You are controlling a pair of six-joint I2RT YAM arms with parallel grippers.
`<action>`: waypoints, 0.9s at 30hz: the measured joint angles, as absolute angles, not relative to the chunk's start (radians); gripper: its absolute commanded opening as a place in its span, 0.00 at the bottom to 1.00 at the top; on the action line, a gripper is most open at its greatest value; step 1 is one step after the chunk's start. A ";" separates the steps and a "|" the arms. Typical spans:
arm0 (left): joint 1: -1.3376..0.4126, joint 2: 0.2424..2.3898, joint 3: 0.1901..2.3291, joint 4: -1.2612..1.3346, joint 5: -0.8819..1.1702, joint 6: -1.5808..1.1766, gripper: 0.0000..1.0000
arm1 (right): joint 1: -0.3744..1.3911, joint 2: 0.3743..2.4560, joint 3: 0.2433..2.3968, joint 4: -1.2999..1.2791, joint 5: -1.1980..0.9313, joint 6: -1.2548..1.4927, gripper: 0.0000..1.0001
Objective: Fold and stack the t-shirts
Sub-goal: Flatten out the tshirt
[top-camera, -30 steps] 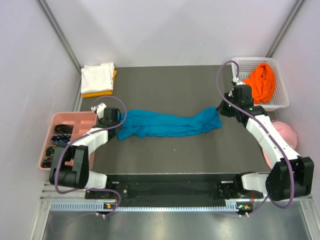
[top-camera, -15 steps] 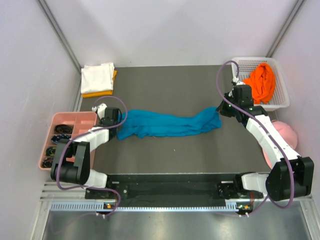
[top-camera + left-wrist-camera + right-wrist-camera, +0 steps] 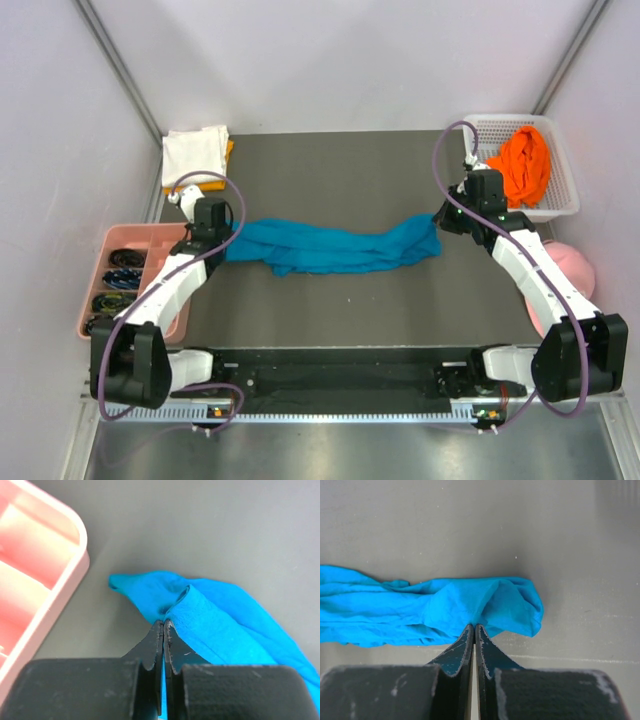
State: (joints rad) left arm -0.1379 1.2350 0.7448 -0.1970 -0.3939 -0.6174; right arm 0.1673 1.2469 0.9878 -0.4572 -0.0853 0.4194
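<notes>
The teal-blue t-shirt (image 3: 330, 248) lies bunched in a long strip across the middle of the dark mat. My left gripper (image 3: 227, 241) is shut on its left end, and the left wrist view shows cloth (image 3: 225, 625) pinched at the closed tips (image 3: 163, 623). My right gripper (image 3: 437, 222) is shut on the right end, where the fabric (image 3: 420, 610) gathers into the closed tips (image 3: 474, 626). At the back left a folded white t-shirt (image 3: 193, 152) rests on a yellow-orange one (image 3: 229, 150). A bright orange t-shirt (image 3: 522, 165) is heaped in a basket.
The white basket (image 3: 480, 122) stands at the back right. A pink compartment tray (image 3: 130, 240) holding dark items sits at the left edge, close to my left gripper; its rim (image 3: 45, 580) shows in the left wrist view. A pink cap (image 3: 570, 265) lies at the right edge.
My left gripper closed on the shirt's left end and shifted back and left, drawing that end with it. The right arm has not moved.
</notes>
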 measured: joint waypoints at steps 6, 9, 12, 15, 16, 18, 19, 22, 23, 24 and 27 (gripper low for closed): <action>-0.138 1.216 0.769 -0.227 -0.405 -0.599 0.00 | 0.167 1.247 0.988 -0.457 -0.089 0.419 0.00; -0.138 1.216 0.764 -0.240 -0.390 -0.601 0.00 | 0.167 1.247 0.988 -0.457 -0.089 0.419 0.00; -0.138 1.226 0.735 -0.233 -0.367 -0.614 0.11 | 0.167 1.247 0.988 -0.457 -0.089 0.419 0.00; -0.138 1.250 0.676 -0.232 -0.353 -0.632 0.33 | 0.167 1.247 0.988 -0.457 -0.091 0.419 0.00; -0.138 1.259 0.656 -0.232 -0.352 -0.636 0.34 | 0.167 1.247 0.988 -0.457 -0.092 0.419 0.00; -0.138 1.272 0.629 -0.236 -0.349 -0.646 0.42 | 0.167 1.247 0.988 -0.457 -0.093 0.419 0.00; -0.138 1.277 0.622 -0.240 -0.348 -0.651 0.44 | 0.167 1.247 0.988 -0.457 -0.095 0.419 0.00; -0.138 1.286 0.619 -0.233 -0.348 -0.656 0.46 | 0.167 1.247 0.988 -0.457 -0.099 0.419 0.00; -0.138 1.286 0.619 -0.231 -0.349 -0.657 0.47 | 0.167 1.247 0.988 -0.457 -0.099 0.419 0.00; -0.138 1.286 0.619 -0.228 -0.349 -0.657 0.47 | 0.167 1.247 0.988 -0.457 -0.100 0.419 0.00; -0.138 1.286 0.619 -0.224 -0.349 -0.657 0.48 | 0.167 1.247 0.988 -0.457 -0.100 0.419 0.00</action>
State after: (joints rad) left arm -0.1379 1.2858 0.6193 -0.2241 -0.3489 -0.6567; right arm 0.1673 1.2469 0.9878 -0.4568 -0.0998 0.4194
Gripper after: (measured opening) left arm 0.473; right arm 0.007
